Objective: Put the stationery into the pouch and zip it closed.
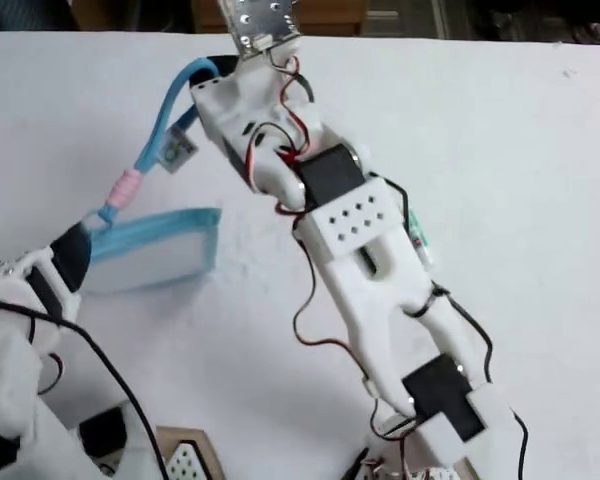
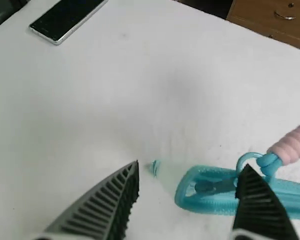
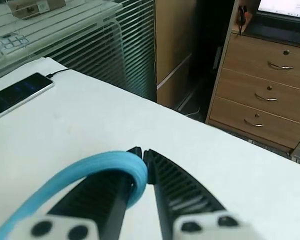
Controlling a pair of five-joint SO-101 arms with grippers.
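Note:
The light blue pouch (image 1: 150, 252) lies flat at the table's left. Its blue strap (image 1: 165, 110), with a pink bead (image 1: 126, 186) and a small tag (image 1: 180, 150), runs up to the far edge. My right gripper (image 1: 217, 66) is there, shut (image 3: 141, 153) on the strap's loop (image 3: 97, 170). My left gripper (image 2: 187, 200) stands open at the pouch's zipper end (image 2: 210, 192), one finger on each side of it and the pink bead (image 2: 291, 142) just beyond. A green pen-like item (image 1: 418, 236) peeks out from under the right arm.
A phone (image 2: 65, 17) lies on the white table beyond the left gripper and also shows as the phone (image 3: 17, 94) in the right wrist view. Wooden drawers (image 3: 270, 100) stand past the table's far edge. A metal bracket (image 1: 265, 22) sits at the far edge.

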